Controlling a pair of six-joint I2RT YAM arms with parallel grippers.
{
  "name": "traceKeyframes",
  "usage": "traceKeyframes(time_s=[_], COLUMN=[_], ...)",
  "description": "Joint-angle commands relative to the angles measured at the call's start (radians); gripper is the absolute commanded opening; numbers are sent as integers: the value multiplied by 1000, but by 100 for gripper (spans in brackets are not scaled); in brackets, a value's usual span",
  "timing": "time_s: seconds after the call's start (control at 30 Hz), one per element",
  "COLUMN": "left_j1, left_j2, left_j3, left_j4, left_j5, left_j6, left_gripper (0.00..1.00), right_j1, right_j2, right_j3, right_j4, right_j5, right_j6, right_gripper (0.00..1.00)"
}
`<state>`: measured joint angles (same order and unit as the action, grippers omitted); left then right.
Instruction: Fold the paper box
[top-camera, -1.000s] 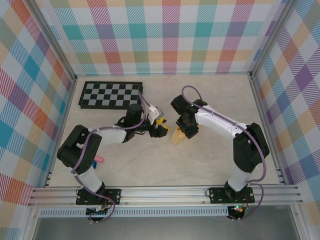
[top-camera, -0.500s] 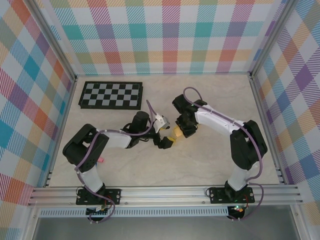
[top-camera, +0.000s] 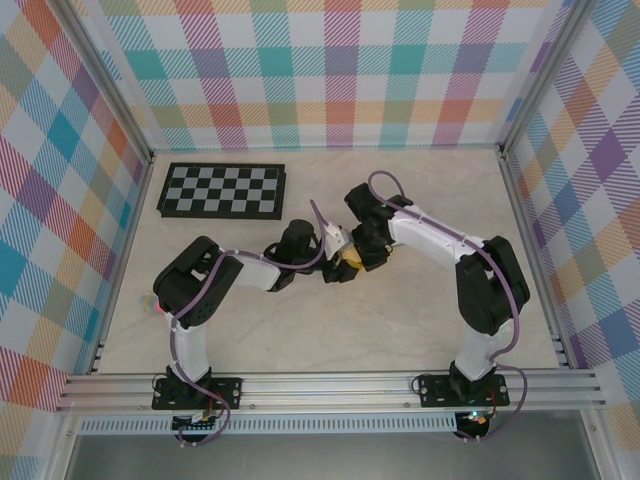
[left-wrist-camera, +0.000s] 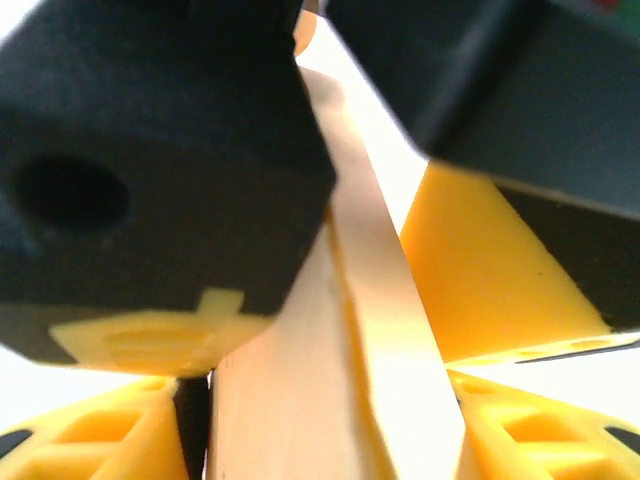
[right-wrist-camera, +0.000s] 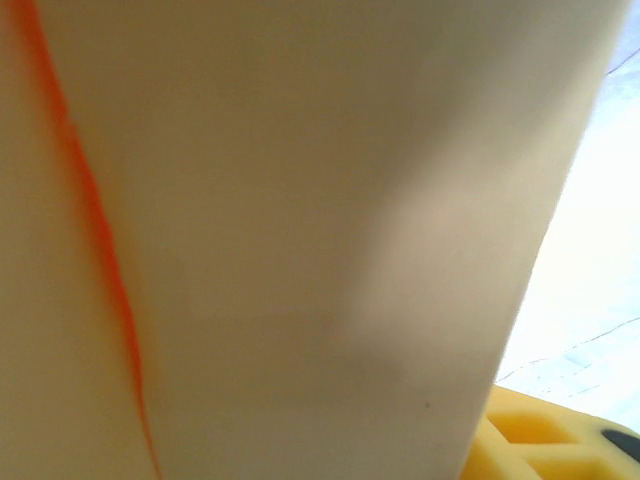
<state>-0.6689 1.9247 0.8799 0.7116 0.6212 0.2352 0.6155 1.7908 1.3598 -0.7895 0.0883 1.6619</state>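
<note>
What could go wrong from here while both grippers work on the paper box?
The left gripper and right gripper crowd close together at the paper box, so they might collide. Its wide body fills the gap between the left fingers; closing off the crease could crumple it.

The top external camera sits high above and behind the arm bases (top-camera: 197, 388) and looks down on the whole desk (top-camera: 400, 320) from far. The left wrist camera looks forward along its own fingers (left-wrist-camera: 90, 440), very close to the paper box (left-wrist-camera: 340, 380). The right wrist camera is even nearer, almost against the same box. All three views share the paper box at the middle of the desk.
</note>
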Motion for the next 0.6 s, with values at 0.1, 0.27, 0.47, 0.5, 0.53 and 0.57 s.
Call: traceKeyframes(time_s=[0.1, 0.27, 0.47, 0.5, 0.53, 0.57], left_j1=[-3, 10, 31, 37, 43, 49], left_j2=[4, 1, -9, -10, -13, -13], left_j3=[16, 38, 74, 79, 88, 104], left_j4=[43, -19, -145, -157, -184, -234], left_j5=[56, 102, 172, 186, 192, 204], left_j6=[22, 46, 117, 131, 151, 180], left_gripper=[54, 53, 53, 53, 53, 53], right_j1=[-31, -94, -264, -304, -332, -358], right_j2=[-32, -166, -431, -469, -492, -502], right_j3=[-76, -140, -265, -294, -309, -318], right_j4=[19, 13, -1, 45, 77, 92], right_j5=[-93, -99, -66, -103, -134, -164], right_j6=[-27, -160, -522, -642, -747, -866], right_gripper=[62, 72, 78, 78, 78, 84])
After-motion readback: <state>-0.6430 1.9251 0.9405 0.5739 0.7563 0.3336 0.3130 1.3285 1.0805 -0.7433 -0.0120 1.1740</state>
